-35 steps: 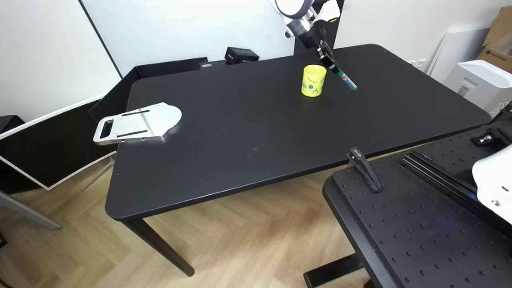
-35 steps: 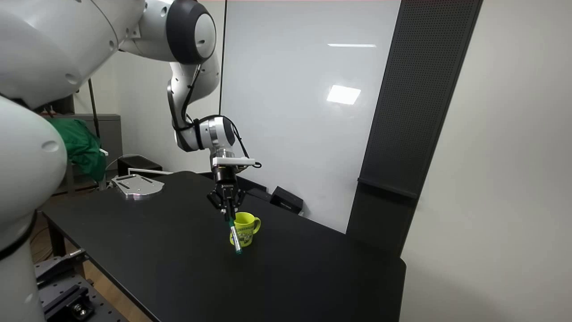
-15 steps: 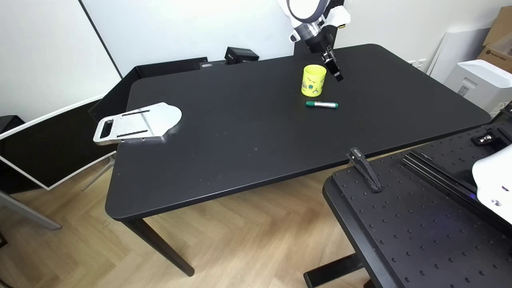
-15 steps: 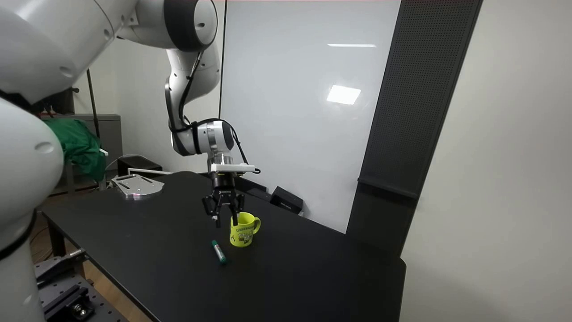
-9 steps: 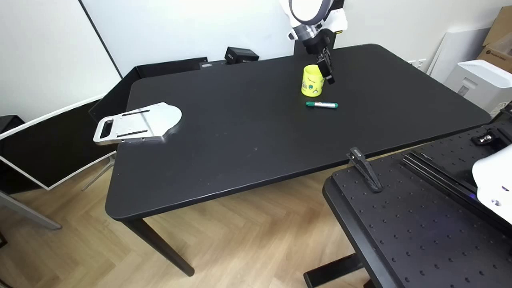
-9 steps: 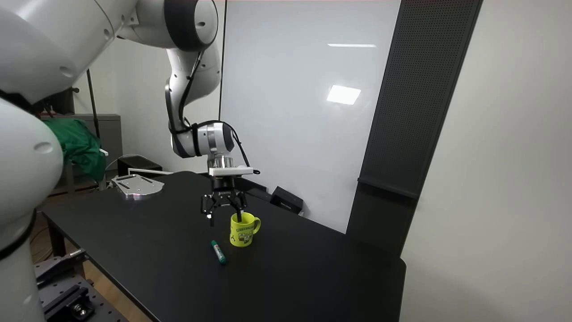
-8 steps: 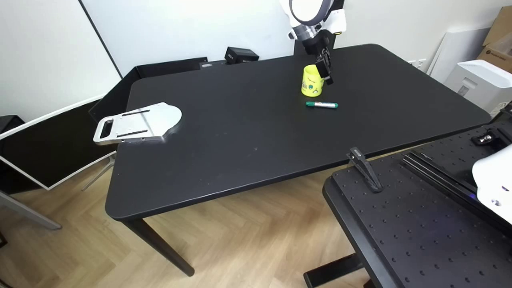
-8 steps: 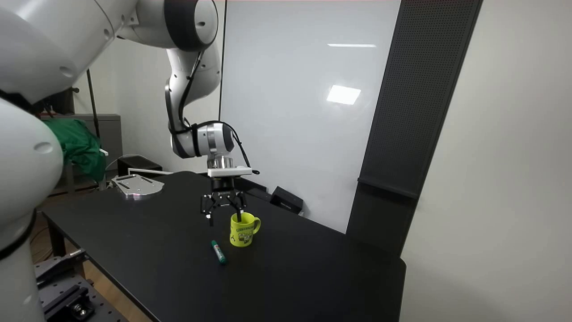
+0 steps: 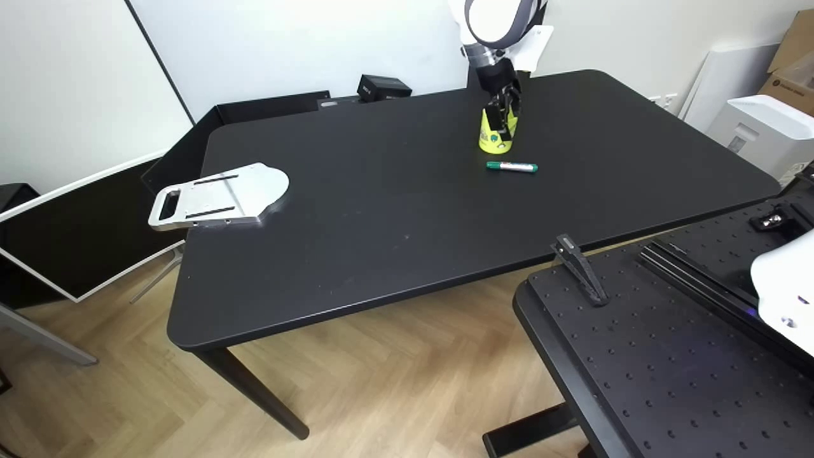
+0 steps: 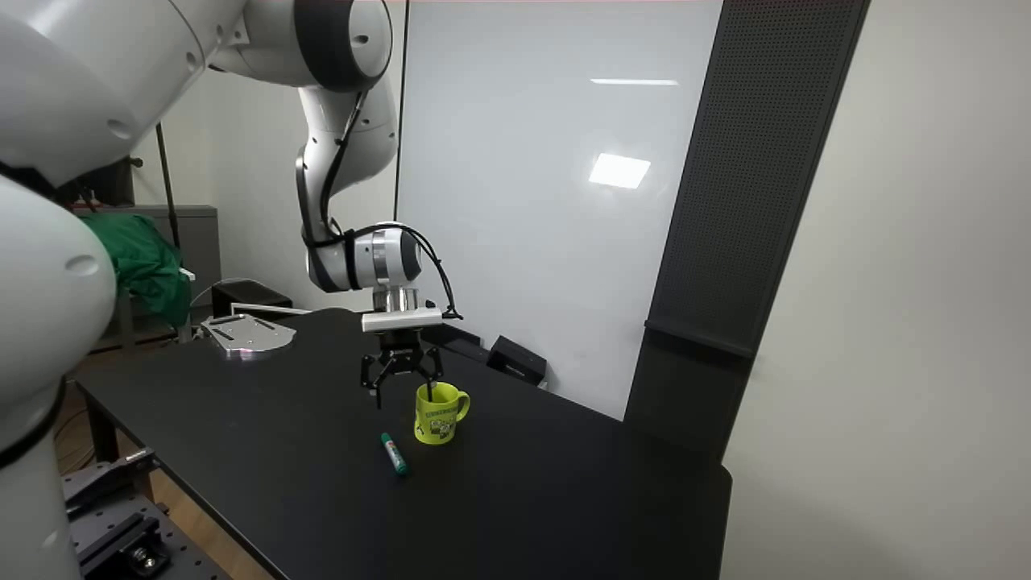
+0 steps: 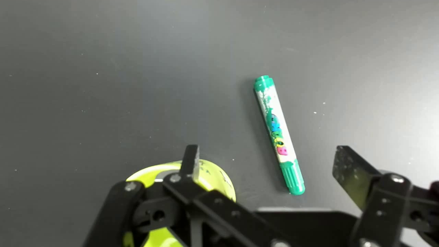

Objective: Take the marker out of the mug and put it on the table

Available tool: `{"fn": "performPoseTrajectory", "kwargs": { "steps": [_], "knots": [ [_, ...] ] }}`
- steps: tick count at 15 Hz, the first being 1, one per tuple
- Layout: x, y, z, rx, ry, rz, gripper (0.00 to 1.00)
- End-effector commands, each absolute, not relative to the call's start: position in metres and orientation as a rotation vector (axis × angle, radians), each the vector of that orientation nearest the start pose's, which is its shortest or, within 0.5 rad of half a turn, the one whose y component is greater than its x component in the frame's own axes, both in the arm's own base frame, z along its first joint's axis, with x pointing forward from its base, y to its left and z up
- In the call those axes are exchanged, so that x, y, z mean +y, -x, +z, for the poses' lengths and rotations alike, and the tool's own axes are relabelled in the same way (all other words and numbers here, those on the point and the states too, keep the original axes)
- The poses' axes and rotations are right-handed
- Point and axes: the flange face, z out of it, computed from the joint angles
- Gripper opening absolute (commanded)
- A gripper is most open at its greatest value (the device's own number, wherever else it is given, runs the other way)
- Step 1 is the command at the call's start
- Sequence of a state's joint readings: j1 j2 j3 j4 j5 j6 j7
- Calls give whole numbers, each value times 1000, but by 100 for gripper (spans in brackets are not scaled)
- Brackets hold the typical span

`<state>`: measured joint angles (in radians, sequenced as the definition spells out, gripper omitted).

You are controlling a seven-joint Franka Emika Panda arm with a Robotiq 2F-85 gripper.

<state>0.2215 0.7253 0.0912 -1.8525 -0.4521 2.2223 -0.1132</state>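
The green-and-white marker (image 11: 277, 127) lies flat on the black table (image 9: 381, 191), close to the yellow-green mug (image 10: 436, 419) but apart from it. In both exterior views the mug stands upright, its handle turned away from the marker (image 10: 394, 453). My gripper (image 11: 267, 152) is above the table with its jaws wide apart and holds nothing. Seen from the wrist, the marker lies beyond and between the fingers. One finger (image 10: 429, 391) overlaps the mug's opening; whether it dips inside or touches the rim I cannot tell. Part of the mug (image 9: 494, 141) is hidden behind the gripper.
A silver-white handled plate (image 9: 222, 194) lies over the far end of the table. Black boxes (image 10: 515, 360) stand behind the table's back edge, in front of a whiteboard. A black perforated platform (image 9: 668, 356) with a rail adjoins the table's near side.
Earlier the gripper was shut on the marker beside the mug; it then let go, and the marker lies on the table. Since then the jaws have widened, and the gripper has tilted and shifted across the mug.
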Motion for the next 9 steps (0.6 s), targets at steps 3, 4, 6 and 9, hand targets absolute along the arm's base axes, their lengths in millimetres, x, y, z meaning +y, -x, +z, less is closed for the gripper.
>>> {"fn": "performPoseTrajectory", "kwargs": {
  "steps": [3,4,6,9],
  "knots": [
    [164,-581,149,-1112,3207,439,100],
    [165,-583,159,-1096,3205,415,100],
    [166,-587,176,-1062,3201,376,100],
    [168,-594,197,-936,3203,301,100]
  ]
}}
